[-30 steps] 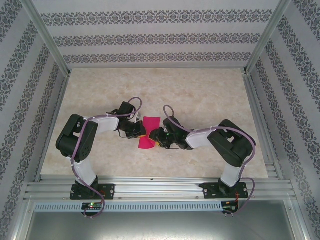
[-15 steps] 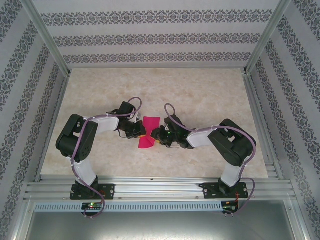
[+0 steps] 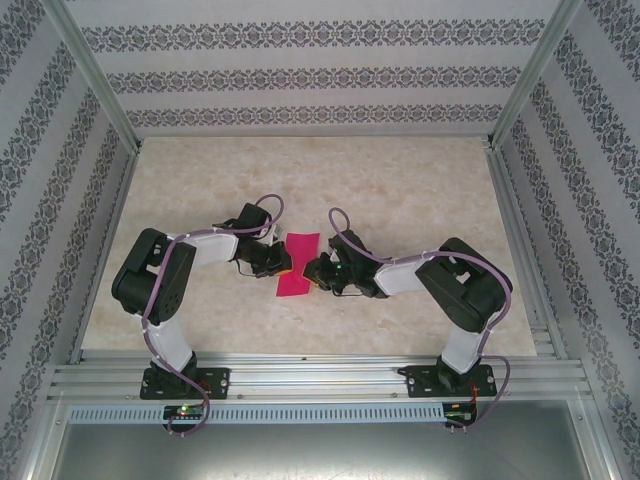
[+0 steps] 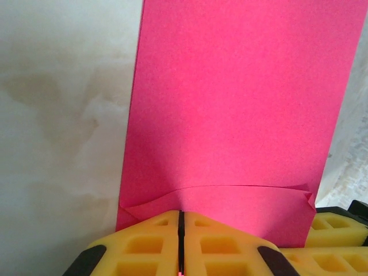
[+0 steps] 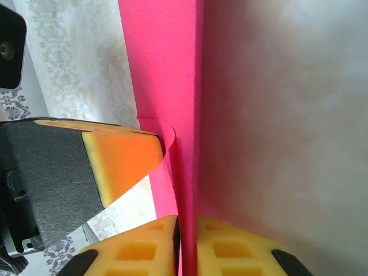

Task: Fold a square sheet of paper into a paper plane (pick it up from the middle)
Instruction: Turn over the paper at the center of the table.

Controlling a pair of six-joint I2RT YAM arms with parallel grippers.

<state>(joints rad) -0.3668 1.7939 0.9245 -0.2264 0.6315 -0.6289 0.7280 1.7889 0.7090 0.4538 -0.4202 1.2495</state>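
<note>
The square sheet of paper (image 3: pixel 297 265), magenta-pink, is folded into a long narrow strip at the table's middle, running away from the arms. A paper plane is out of view. My left gripper (image 3: pixel 283 264) holds the strip's left side, jaws shut on its edge (image 4: pixel 180 215), where the pink paper (image 4: pixel 241 103) shows a low curved crease. From the right, my right gripper (image 3: pixel 312 272) has the folded edge pinched between its yellow pads (image 5: pixel 187 230). There the paper (image 5: pixel 167 69) stands on edge, and the left gripper's fingertip (image 5: pixel 121 161) presses it from the other side.
The marble-patterned tabletop (image 3: pixel 400 190) is bounded by patterned walls and aluminium frame posts. The metal rail (image 3: pixel 320 380) with both arm bases runs along the near edge.
The right gripper has closed onto the paper. The sheet has hardly changed from its pinched bow-tie shape. The left gripper has kept its hold.
</note>
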